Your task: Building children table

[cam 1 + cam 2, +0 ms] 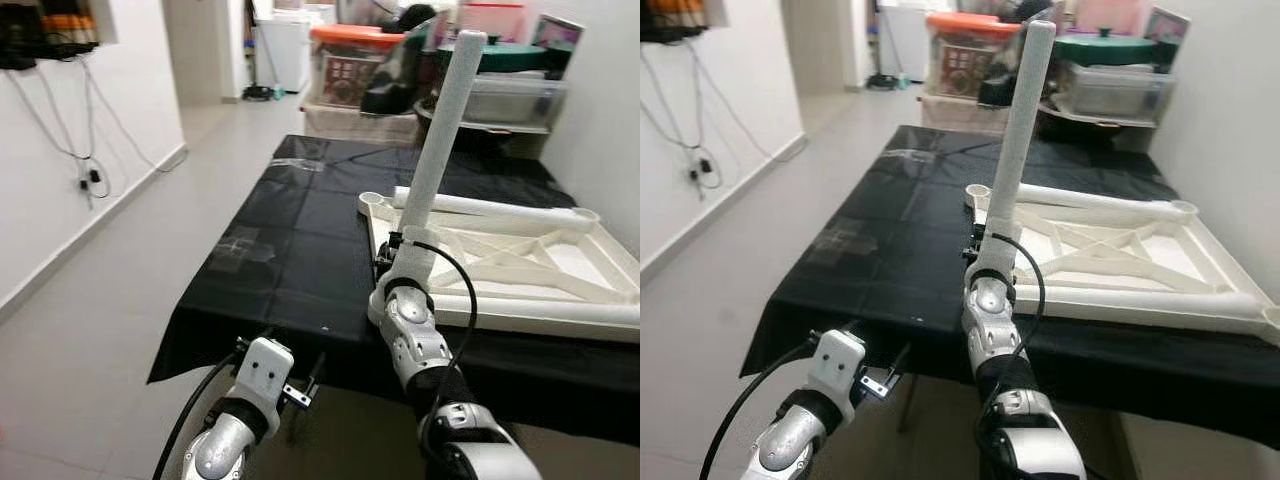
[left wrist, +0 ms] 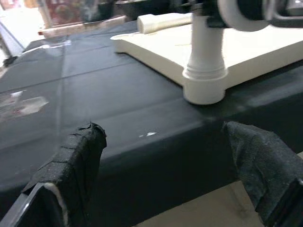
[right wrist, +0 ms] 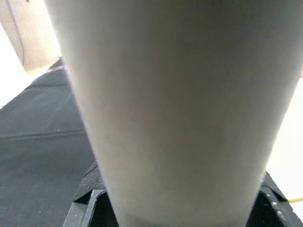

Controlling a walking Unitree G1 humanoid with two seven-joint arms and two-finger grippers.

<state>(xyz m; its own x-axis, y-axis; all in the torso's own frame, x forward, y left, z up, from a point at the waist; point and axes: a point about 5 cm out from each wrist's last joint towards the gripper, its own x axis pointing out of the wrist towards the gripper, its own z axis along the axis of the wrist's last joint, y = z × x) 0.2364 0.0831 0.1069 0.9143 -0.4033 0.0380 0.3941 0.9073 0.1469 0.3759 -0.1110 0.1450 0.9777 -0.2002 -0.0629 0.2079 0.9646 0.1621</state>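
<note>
A white child's tabletop frame (image 1: 560, 270) lies upside down on a table covered in black cloth (image 1: 290, 240). A white table leg (image 1: 440, 140) stands almost upright in the frame's near left corner socket (image 2: 203, 87). My right gripper (image 1: 395, 255) is shut on the lower part of that leg, which looms close in the right wrist view (image 3: 180, 109). A second white leg (image 1: 480, 205) lies across the far side of the frame. My left gripper (image 2: 165, 165) hangs open just above the table's front edge, left of the socket, holding nothing.
Storage boxes (image 1: 350, 70) and a shelf of bins (image 1: 510, 95) stand behind the table. A white wall with hanging cables (image 1: 90, 180) runs along the left, with tiled floor (image 1: 100, 300) between it and the table. Another wall is close on the right.
</note>
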